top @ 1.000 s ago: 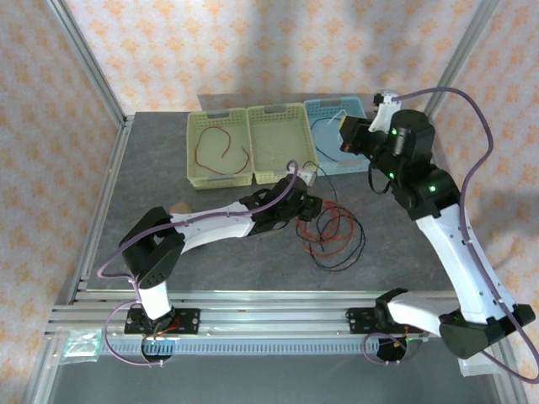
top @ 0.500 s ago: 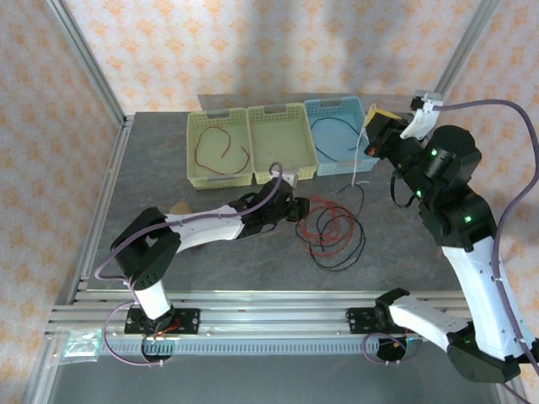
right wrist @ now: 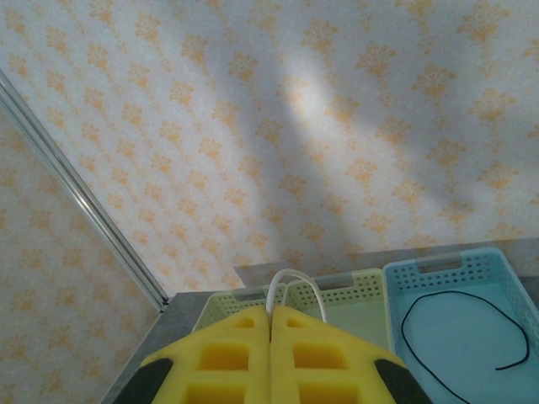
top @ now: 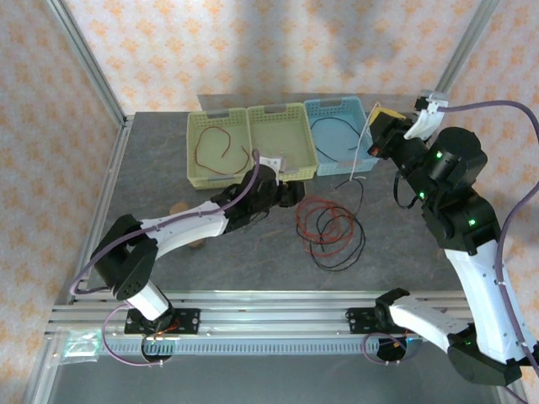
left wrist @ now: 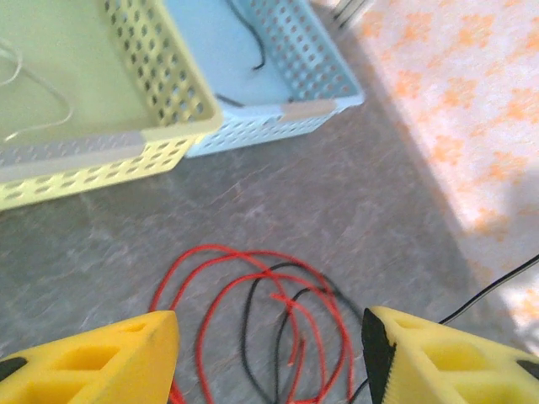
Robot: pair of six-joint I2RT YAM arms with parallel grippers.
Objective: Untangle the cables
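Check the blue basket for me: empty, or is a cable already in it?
Not empty. A black cable lies in a loose loop on the floor of the blue basket, clear in the right wrist view.

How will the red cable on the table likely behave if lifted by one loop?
Probably floppy: the red cable lies in loose, uneven loops, so it should sag. It would likely drag the black cable along, since their loops cross. Probably light too: a thin white cable hangs limp from the shut right gripper.
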